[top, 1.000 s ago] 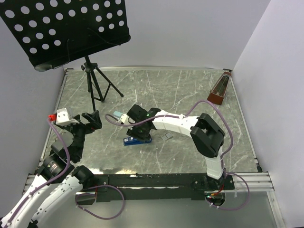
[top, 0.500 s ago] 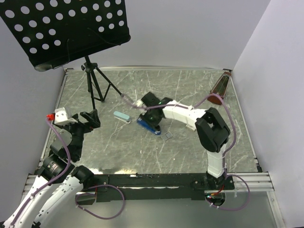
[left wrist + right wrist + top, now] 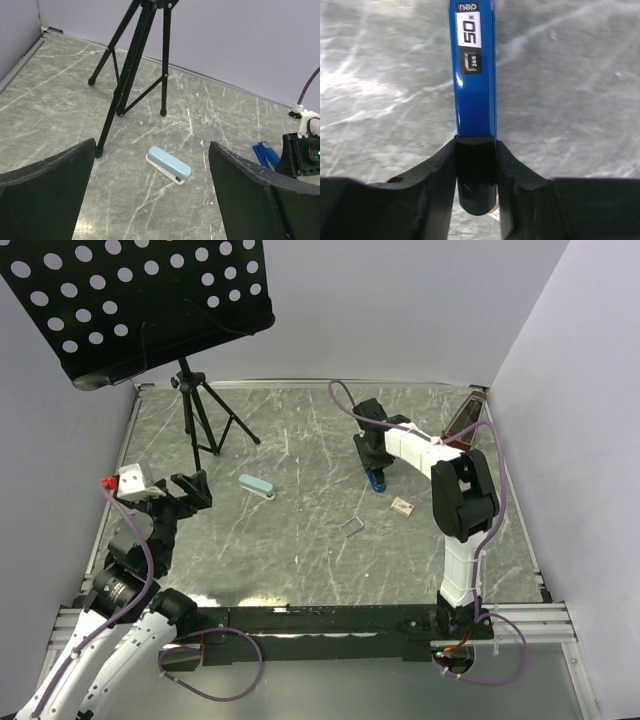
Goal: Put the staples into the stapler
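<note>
Hanging wide open over the left side of the table [image 3: 300,570], the left gripper [image 3: 190,490] holds nothing. The right gripper [image 3: 476,150], partly closed, clamps the stapler [image 3: 475,75] by its dark end, a little right of the middle of the table. I think the stapler can swing or slip out, because only one end is pinched. The staples [image 3: 352,527] lie well apart from it, nearer the arms. The stapler's label reads "50" and "24/6".

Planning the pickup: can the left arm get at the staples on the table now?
Probably yes: the left gripper is open and empty, the staples lie in the open, and the right gripper holds the stapler farther back, clear of that path.
</note>
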`<move>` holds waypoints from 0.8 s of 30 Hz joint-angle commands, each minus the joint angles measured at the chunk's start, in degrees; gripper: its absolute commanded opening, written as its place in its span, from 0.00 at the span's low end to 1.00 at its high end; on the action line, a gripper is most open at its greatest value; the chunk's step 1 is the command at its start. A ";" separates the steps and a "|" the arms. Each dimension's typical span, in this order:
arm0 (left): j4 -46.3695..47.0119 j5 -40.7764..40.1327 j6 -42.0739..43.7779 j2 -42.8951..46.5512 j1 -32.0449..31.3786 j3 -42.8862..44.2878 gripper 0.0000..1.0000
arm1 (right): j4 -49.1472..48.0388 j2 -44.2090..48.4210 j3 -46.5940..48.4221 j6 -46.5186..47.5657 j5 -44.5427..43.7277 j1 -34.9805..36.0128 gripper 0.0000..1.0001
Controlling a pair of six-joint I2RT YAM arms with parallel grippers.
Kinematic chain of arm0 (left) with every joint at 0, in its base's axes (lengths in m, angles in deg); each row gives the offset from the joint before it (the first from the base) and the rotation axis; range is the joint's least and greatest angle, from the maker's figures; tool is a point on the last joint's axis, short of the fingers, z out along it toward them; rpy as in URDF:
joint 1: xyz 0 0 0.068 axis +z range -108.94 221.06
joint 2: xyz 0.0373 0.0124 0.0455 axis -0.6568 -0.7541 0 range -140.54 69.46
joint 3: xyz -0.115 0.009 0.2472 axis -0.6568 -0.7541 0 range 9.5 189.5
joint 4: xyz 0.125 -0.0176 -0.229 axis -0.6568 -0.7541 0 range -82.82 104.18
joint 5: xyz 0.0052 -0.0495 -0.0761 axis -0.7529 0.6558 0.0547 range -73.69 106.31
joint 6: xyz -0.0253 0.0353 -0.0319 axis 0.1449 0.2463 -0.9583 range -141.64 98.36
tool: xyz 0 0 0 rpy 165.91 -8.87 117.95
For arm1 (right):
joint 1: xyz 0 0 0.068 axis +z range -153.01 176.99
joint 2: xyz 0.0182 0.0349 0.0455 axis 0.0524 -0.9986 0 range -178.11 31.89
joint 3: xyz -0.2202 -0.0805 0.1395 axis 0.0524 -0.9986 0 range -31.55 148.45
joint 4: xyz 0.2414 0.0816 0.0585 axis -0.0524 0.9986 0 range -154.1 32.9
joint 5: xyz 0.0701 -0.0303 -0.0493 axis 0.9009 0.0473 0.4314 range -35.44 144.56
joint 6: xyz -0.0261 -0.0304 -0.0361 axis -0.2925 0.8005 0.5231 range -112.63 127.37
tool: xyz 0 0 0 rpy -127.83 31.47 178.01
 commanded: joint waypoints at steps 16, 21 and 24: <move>5.98 14.38 6.77 -9.36 2.65 -1.14 0.99 | -25.24 31.01 -23.44 -0.07 15.18 5.43 0.94; 7.30 22.46 15.00 -17.08 2.65 1.67 1.00 | -34.21 44.79 -35.33 1.69 16.33 5.61 1.00; 6.34 28.87 22.40 -22.87 2.65 4.65 0.97 | -39.99 51.74 -42.18 3.08 18.43 6.31 1.00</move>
